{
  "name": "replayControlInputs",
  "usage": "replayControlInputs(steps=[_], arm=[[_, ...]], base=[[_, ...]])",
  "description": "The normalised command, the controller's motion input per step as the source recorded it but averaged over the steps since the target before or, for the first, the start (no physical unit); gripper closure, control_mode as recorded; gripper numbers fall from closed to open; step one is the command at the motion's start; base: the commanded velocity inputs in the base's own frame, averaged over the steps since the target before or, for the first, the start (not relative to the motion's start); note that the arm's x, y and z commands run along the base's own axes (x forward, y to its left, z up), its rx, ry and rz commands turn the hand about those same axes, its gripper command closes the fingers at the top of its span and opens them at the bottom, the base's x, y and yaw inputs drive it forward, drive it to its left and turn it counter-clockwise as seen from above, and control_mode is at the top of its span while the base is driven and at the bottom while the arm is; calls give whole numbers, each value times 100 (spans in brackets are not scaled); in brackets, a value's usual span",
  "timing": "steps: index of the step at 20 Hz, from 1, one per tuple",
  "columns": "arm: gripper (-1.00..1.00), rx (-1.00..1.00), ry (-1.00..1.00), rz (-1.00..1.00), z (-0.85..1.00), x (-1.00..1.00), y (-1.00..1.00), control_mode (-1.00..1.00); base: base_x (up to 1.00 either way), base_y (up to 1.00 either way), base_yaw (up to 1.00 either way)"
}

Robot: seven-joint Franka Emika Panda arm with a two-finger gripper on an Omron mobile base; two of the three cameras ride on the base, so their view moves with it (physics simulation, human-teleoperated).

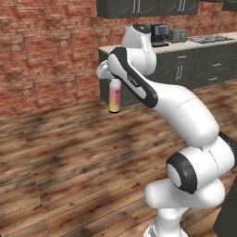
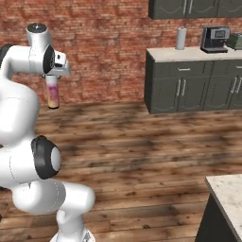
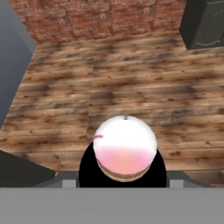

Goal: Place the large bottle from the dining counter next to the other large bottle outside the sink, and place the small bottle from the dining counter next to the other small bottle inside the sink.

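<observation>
**A:** Where's the large bottle (image 1: 115,96)?

**B:** In the air, hanging upright under the gripper (image 1: 112,79), well above the wood floor (image 1: 69,157). Pink at the top, yellow-orange at the bottom. From the right base view the bottle (image 2: 52,93) hangs the same way, in front of the brick wall (image 2: 94,42).

**A:** And the gripper — clamped on it?

**B:** Its top end is up inside the hand and nothing else touches the bottle, so yes, the gripper (image 2: 53,75) is closed on its top. The fingers themselves are hidden by the hand in both base views.

**A:** What about the hand view?

**B:** It looks straight down the bottle (image 3: 125,148): a round pale end, pinkish toward the near side, with black around it at the bottom. Floor planks lie beyond it, far below.

**A:** What else is around?

**B:** A run of dark cabinets (image 2: 189,85) with a pale counter (image 2: 189,53) against the wall, well apart from the bottle. On it, a coffee machine (image 2: 215,38) and a grey cylinder (image 2: 181,38) — I can't tell what that is. The left base view also shows a toaster (image 1: 177,34) and a stove top (image 1: 210,39) farther along.

**A:** The dining counter?

**B:** A corner of beige speckled slab (image 2: 229,194) on a dark base sits at the lower right of the right base view, well away from the bottle.
</observation>
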Motion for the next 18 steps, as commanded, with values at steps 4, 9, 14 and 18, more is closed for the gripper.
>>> replayControlInputs(steps=[4,9,14,18], arm=[[100,0,0,0,0,0,0,100],[100,0,0,0,0,0,0,100],[100,0,0,0,0,0,0,100],[100,0,0,0,0,0,0,100]], base=[[0,0,-25],[0,0,-25],[0,0,-25],[0,0,-25]])
